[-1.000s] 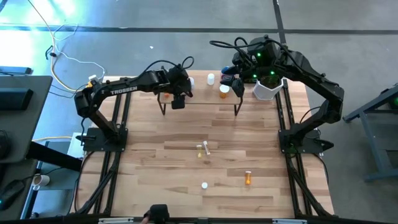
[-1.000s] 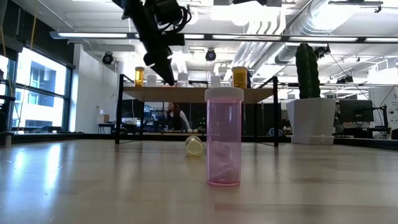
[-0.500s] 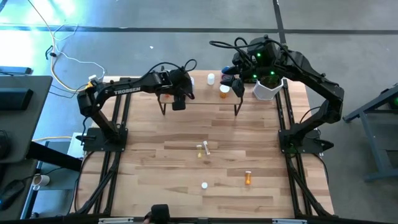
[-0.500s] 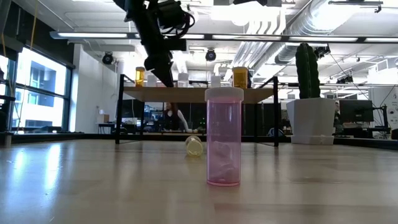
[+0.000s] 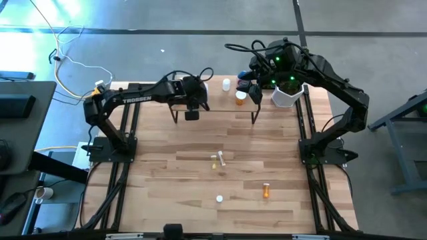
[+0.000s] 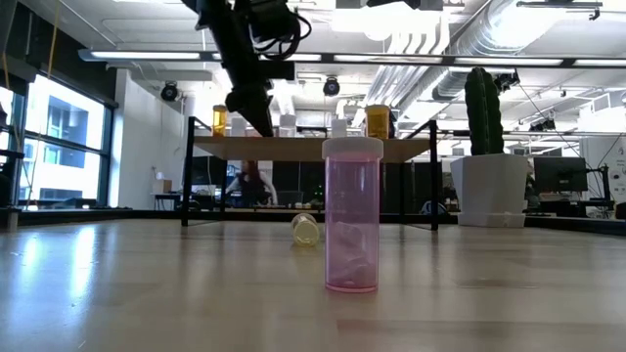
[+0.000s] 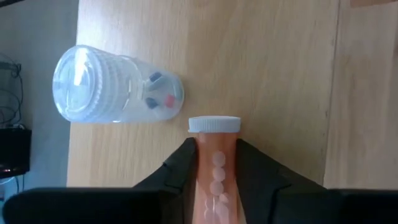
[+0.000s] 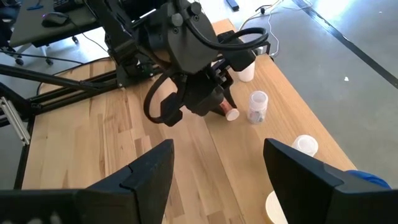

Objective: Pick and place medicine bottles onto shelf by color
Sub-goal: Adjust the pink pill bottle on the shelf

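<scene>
Your left end effector (image 7: 217, 163) pinches the orange bottle (image 7: 215, 174) on the shelf (image 7: 273, 74); careless release could tip it into the clear bottle (image 7: 115, 84)

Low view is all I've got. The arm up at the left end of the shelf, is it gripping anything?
Observer: Yes. The left wrist view shows the left gripper with its fingers against both sides of an orange bottle with a white cap.
Operator: Anything right beside it?
Observer: A clear bottle with a few pills inside stands on the shelf, apart from the orange one.
Operator: And the other arm?
Observer: The right gripper is open, near the shelf's right end, beside the white pot.
</scene>
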